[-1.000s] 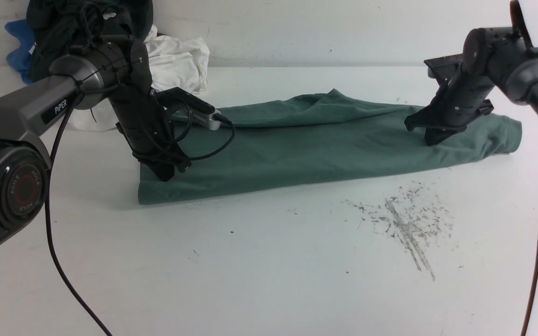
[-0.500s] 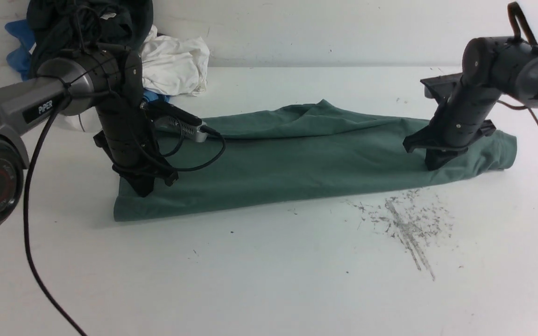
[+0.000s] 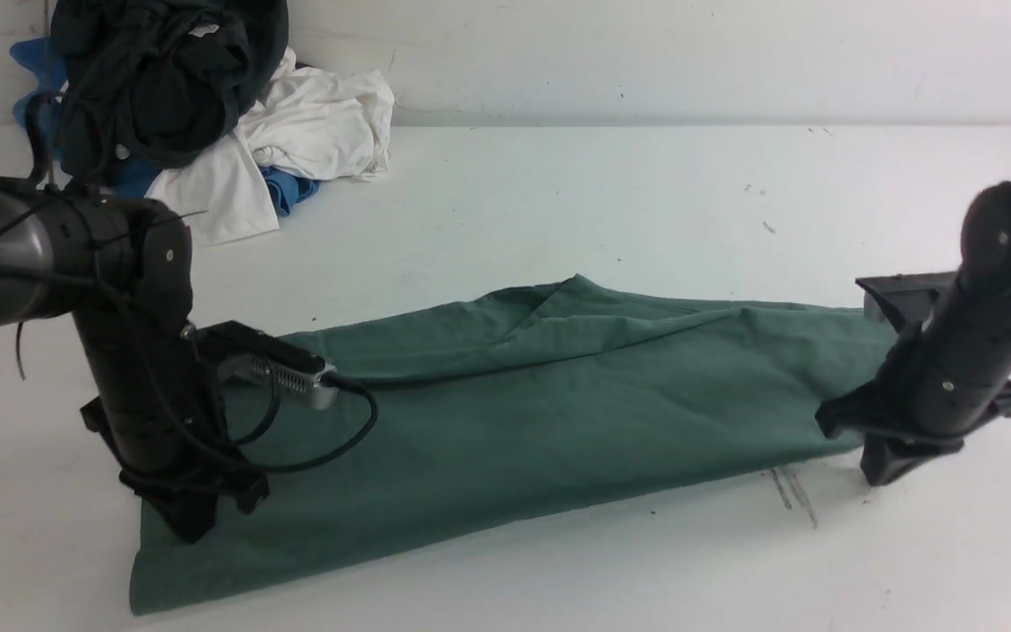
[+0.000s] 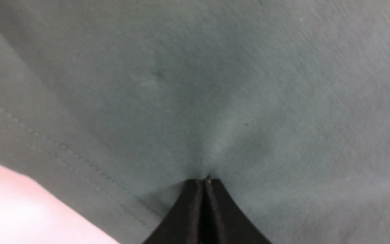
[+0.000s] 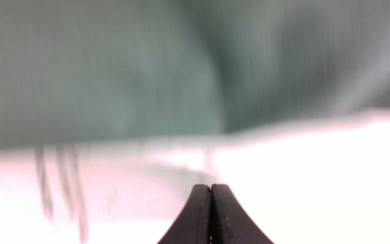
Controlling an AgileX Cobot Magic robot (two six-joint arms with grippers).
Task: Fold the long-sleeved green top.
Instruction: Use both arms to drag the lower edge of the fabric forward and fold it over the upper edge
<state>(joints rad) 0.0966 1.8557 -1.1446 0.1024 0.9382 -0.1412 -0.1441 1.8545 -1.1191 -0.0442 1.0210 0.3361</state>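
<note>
The green long-sleeved top (image 3: 541,412) lies folded into a long band across the table, its left end nearest me. My left gripper (image 3: 192,529) stands upright on that left end. In the left wrist view its jaws are shut, the tip (image 4: 204,182) pressing down on the green cloth (image 4: 215,84) near a stitched hem. My right gripper (image 3: 885,472) points down just in front of the top's near edge, by its right end. In the right wrist view it (image 5: 211,187) is shut on nothing over bare white table, with the blurred green edge (image 5: 113,67) a short way beyond it.
A heap of clothes sits at the back left against the wall: a dark garment (image 3: 163,79), a white one (image 3: 312,123) and a blue one (image 3: 290,186). Grey scuff marks (image 3: 791,491) show by the top's near right edge.
Both arms have drawn back toward me, and the top has slid nearer with them. The right gripper, earlier on the cloth's right end, now stands just off it.
</note>
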